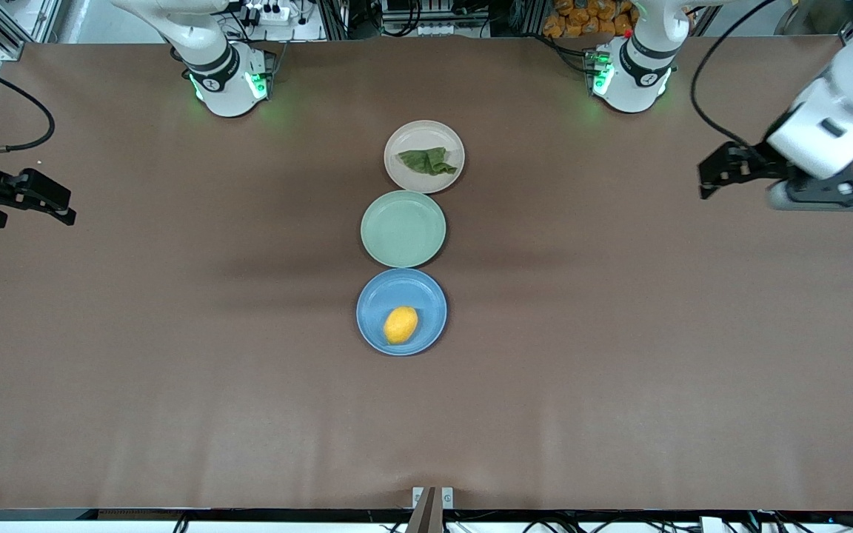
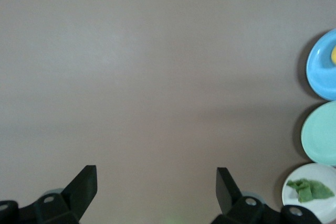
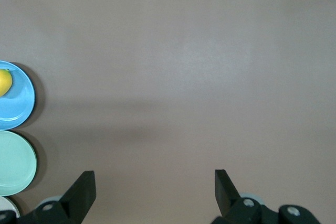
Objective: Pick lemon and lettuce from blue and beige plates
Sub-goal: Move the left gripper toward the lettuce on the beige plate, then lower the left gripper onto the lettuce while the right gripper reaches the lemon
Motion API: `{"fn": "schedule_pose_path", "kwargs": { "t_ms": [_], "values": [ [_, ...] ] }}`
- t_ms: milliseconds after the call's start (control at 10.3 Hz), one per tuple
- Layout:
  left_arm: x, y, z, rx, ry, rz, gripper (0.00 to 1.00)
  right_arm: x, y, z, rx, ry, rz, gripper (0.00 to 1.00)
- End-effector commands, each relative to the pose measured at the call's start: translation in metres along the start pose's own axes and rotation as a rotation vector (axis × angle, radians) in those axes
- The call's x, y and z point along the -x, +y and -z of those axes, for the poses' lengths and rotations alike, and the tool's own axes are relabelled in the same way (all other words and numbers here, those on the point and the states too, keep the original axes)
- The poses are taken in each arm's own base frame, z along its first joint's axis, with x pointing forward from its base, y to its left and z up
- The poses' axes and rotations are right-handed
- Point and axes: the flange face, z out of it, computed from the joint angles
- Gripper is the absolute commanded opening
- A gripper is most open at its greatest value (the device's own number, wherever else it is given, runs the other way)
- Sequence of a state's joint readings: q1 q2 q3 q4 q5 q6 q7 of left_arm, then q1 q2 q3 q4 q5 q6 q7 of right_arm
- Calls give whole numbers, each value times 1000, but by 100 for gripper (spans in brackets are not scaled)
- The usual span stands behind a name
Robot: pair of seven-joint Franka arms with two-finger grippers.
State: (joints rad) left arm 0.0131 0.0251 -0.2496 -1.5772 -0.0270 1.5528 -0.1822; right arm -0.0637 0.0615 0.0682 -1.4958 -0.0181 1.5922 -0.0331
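Yellow lemon (image 1: pixel 400 325) on blue plate (image 1: pixel 375 296) | lettuce (image 1: pixel 428 161) on beige plate (image 1: pixel 412 137) | left gripper (image 1: pixel 708 178), right gripper (image 1: pixel 64 207) agape, empty

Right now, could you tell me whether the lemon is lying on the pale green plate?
No, the lemon lies on the blue plate, while the pale green plate beside it holds nothing.

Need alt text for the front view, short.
Three plates in a row mid-table: beige plate with lettuce, empty green plate, blue plate with lemon. Left end effector and right end effector hover open over the table's ends.
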Motion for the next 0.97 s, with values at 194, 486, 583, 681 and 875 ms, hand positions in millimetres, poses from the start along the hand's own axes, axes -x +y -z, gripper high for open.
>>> {"fn": "schedule_pose_path", "kwargs": {
  "t_ms": [194,486,583,681,875],
  "values": [
    [61,134,-89,24,8,78,100,-5,-1,-7,2,-16,7,100],
    [97,219,-148,43,-11,102,100,-11,4,-22,-1,-44,4,100],
    [111,244,-166,65,-9,138,100,-11,6,-23,-1,-46,0,100],
    [123,268,-179,82,-27,163,100,-11,9,-24,-2,-47,-3,100],
    [132,285,-210,81,-93,166,100,-8,-5,-37,-21,-123,9,100]
  ]
}}
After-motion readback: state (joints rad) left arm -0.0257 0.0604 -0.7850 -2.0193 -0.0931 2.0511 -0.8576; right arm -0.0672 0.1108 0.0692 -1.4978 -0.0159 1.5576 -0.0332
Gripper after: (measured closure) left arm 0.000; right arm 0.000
